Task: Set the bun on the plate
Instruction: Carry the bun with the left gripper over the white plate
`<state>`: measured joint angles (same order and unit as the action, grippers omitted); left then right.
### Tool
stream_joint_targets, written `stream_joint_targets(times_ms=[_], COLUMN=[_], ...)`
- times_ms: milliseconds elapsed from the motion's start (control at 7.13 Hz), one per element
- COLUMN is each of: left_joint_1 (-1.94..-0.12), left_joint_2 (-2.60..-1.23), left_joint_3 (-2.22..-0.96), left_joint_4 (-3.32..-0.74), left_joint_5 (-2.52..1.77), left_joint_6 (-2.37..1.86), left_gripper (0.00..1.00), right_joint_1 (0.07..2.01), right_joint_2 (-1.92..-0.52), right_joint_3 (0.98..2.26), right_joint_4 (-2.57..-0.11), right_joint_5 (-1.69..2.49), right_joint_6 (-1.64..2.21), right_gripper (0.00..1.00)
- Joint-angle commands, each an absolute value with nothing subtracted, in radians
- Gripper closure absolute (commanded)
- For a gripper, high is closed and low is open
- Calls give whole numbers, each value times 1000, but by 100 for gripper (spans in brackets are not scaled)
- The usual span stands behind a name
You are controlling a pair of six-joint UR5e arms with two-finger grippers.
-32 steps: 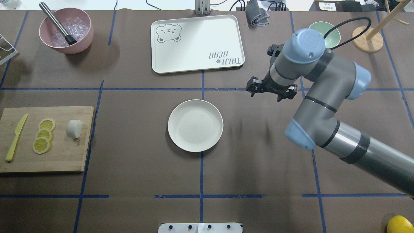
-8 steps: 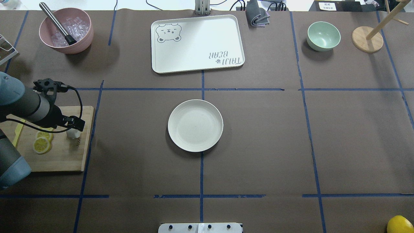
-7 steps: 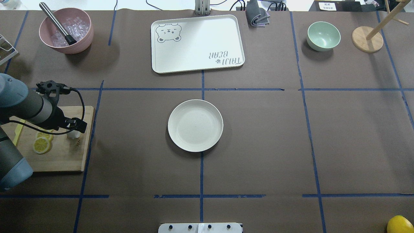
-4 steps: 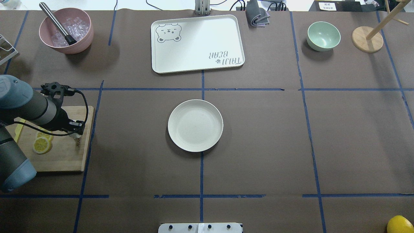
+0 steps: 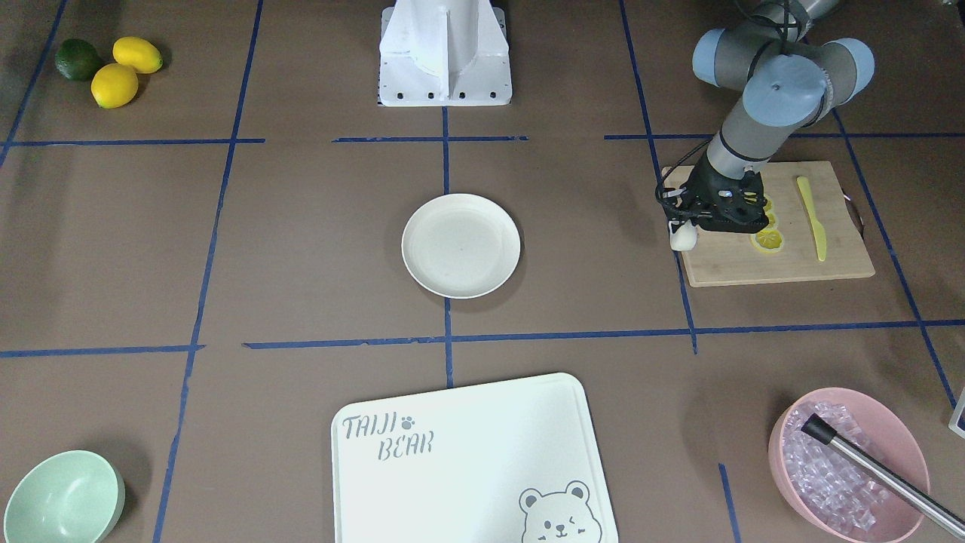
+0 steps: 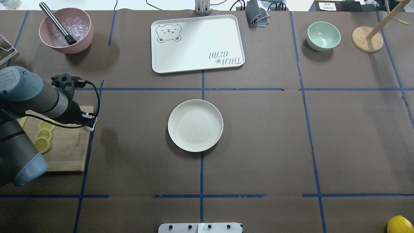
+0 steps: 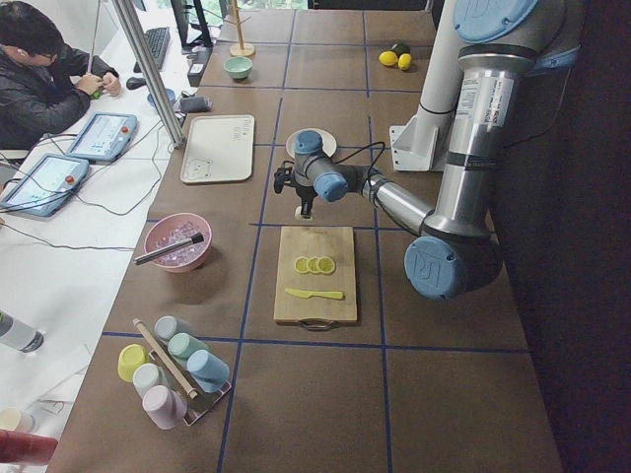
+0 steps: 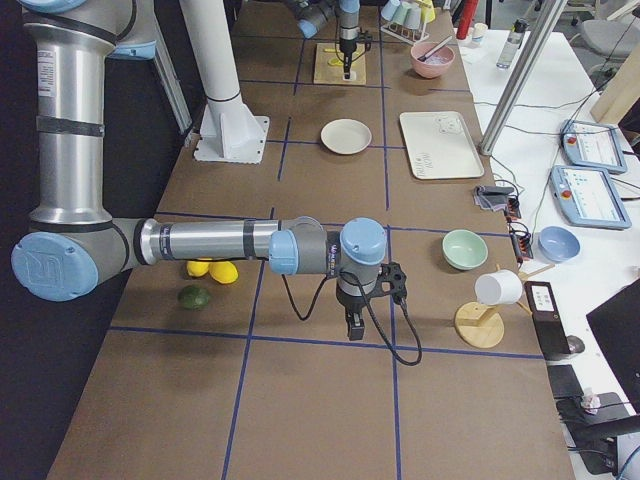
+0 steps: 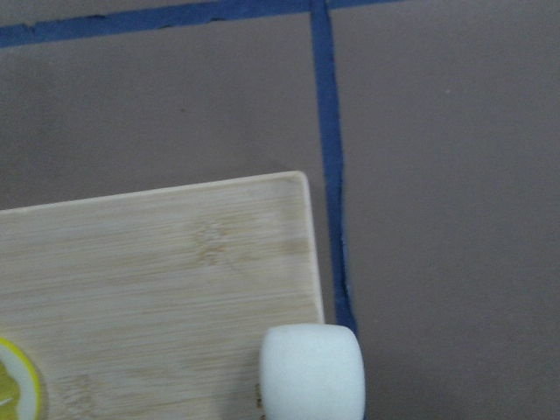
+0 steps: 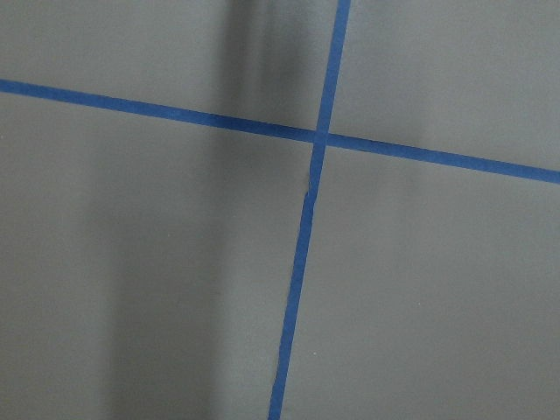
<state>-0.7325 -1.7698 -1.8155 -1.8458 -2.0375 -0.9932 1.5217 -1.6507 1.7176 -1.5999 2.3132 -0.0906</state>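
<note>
The bun point(image 5: 684, 238) is a small white lump held in my left gripper point(image 5: 683, 229), which is shut on it. It hangs just off the wooden cutting board's point(image 5: 784, 260) corner nearest the plate, also seen in the overhead view as the bun point(image 6: 89, 127) and in the left wrist view as the bun point(image 9: 312, 374). The round cream plate point(image 6: 195, 125) sits with nothing on it at mid-table, well to the right of the gripper. My right gripper point(image 8: 355, 325) shows only in the exterior right view, low over bare table; I cannot tell its state.
Lemon slices point(image 6: 43, 139) and a yellow knife point(image 5: 813, 219) lie on the board. A pink bowl of ice point(image 6: 66, 30), the bear-printed board point(image 6: 197, 43) and a mint bowl point(image 6: 323, 35) line the far side. Whole citrus fruits point(image 5: 113, 66) lie near the robot's base.
My left gripper closed on the bun, lifted it off the board and carried it right to the board's edge. The right arm left the overhead view before that.
</note>
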Motion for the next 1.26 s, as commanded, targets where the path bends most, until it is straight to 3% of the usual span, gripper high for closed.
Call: stream_joint_targets(times_ms=[0,140,421,701,841,981,1121], left_joint_1=[-666,-588,-496,-444,-427,-420,-401], left_joint_2=[-1979,-2093,-2356,-2433,-2427,-2425,-2424], left_joint_3=[-1804,-1772,-1549,-1465,-1460,-1450,-1451], left_joint_4=[-1670,-1617,-1627,-1658,-1667,-1669,-1669], left_joint_5=[-2026,-1982,-1875,-1852,-1850,-1823,-1769], left_joint_6=[-1162,-1290,-1464,-1537,-1536,-1532,-1540], left_gripper=[74,74,71,64,45,15,0], right_joint_1=[1522,1522,1522,1522,1522,1520,1522], right_joint_2=[-1651,-1651,-1647,-1649,-1646,-1643,-1644], right_joint_3=[1717,1717,1712,1712,1710,1710,1710], right_joint_4=[-1600,-1600,-1600,-1600,-1600,-1600,-1600], right_joint_5=[2313,2313,2313,2313,2313,2313,2313], right_joint_6=[-91,-91,-91,-91,-91,-91,-91], right_gripper=[0,0,0,0,0,0,0])
